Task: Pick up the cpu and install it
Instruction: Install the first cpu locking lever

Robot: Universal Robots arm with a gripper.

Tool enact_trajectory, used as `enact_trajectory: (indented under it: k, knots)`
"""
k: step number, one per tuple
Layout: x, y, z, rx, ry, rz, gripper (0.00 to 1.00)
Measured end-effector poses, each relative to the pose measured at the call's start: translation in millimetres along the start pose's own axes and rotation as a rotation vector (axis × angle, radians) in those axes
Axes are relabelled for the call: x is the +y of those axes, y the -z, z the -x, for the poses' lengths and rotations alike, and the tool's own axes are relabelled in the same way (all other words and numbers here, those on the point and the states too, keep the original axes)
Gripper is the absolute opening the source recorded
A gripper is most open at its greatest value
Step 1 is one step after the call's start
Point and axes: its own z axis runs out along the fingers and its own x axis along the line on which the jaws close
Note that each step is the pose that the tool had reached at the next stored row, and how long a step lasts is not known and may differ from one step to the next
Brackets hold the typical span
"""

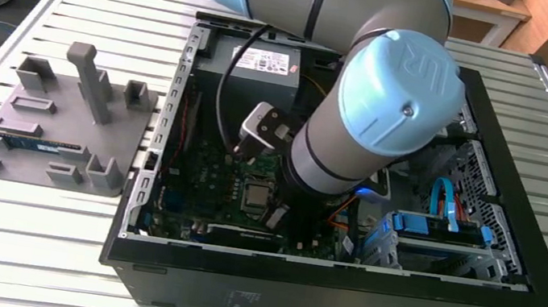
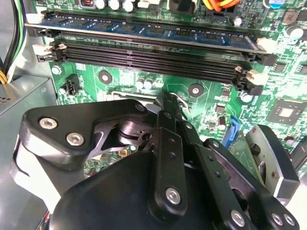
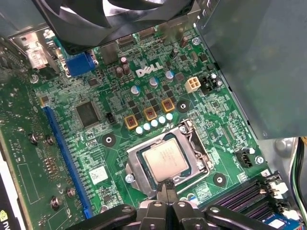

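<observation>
"One job, so how far along did it look?"

"Nearly done, I'd judge. On the tabletop (image 1: 21,246) the computer case (image 1: 339,298) lay open and the arm (image 1: 363,142) reached down into it. Over the green board (image 3: 96,143), inside the socket's metal frame (image 3: 136,166), the chip (image 3: 166,161) already sat in place. So it looked picked up and set down. Whether the frame was latched over it, I couldn't tell."

"And the hand?"

"The hand (image 3: 165,188) hung just beside one edge of the chip, its fingers closed together with nothing between them that I could see. Touching the frame or just clear of it, I couldn't say."

"Which way did the chip point?"

"It lay flat, shiny metal face up, with its edges square to the frame. The chip was square itself, so it had no long axis to speak of. In the exterior view it lay near the middle of the board."
</observation>
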Motion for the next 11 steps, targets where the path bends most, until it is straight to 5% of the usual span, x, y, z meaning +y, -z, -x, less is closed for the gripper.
enact_trajectory:
  k: [11]
  knots:
    - [-3.9,0.0,1.2,-0.0003,0.000,-0.0003,0.11]
